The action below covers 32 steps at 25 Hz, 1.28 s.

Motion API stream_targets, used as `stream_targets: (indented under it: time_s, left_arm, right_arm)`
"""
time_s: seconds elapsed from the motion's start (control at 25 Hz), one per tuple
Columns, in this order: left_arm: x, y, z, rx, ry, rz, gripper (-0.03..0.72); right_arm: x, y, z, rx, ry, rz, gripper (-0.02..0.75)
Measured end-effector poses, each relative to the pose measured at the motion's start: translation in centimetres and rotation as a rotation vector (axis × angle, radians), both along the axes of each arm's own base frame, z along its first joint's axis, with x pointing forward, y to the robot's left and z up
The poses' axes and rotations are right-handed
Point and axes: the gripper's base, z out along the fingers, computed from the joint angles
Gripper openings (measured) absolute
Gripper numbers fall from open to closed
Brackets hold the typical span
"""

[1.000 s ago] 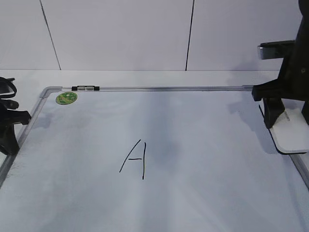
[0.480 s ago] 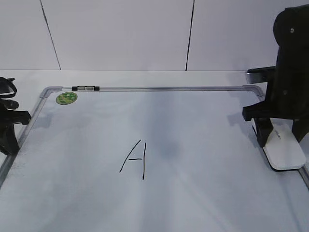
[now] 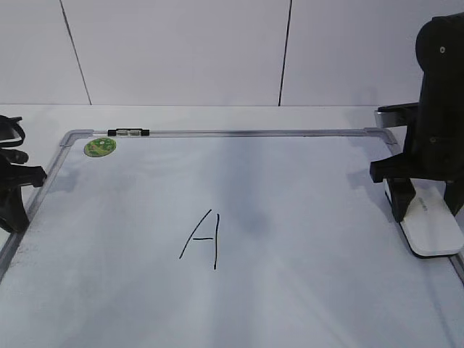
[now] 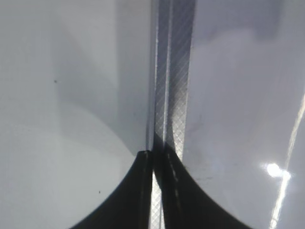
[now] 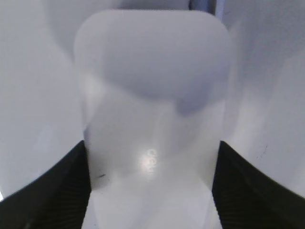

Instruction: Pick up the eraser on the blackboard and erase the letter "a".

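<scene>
The white eraser (image 3: pixel 433 230) lies on the blackboard (image 3: pixel 290 203) near its right frame. It fills the right wrist view (image 5: pixel 152 95), with faint grey lettering on top. My right gripper (image 3: pixel 429 214) (image 5: pixel 151 148) straddles the eraser, with a black finger pressed against each long side. The only letter that shows is a tall angular capital "A" (image 3: pixel 203 239) in the board's middle; no lowercase "a" shows. My left gripper (image 3: pixel 16 206) (image 4: pixel 153 153) is shut and empty over the board's left frame (image 4: pixel 174 71).
A small black-and-white marker (image 3: pixel 128 133) lies on the top frame, and a round green sticker (image 3: pixel 100 147) sits below it. A white wall stands behind the table. The board's right frame runs just past the eraser.
My right gripper moved left and nearer together with the eraser. The eraser shifted left and nearer, then slightly right. The left arm has not moved.
</scene>
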Motion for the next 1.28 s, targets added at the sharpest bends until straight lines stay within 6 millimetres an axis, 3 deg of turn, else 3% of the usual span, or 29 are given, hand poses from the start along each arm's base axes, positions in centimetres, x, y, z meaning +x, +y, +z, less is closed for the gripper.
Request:
stream_targets:
  time_s: [1.28]
  left_arm:
    - [0.02, -0.06, 0.01, -0.007, -0.002, 0.0, 0.021]
  right_arm:
    - [0.18, 0.16, -0.98, 0.011, 0.025, -0.008, 0.531]
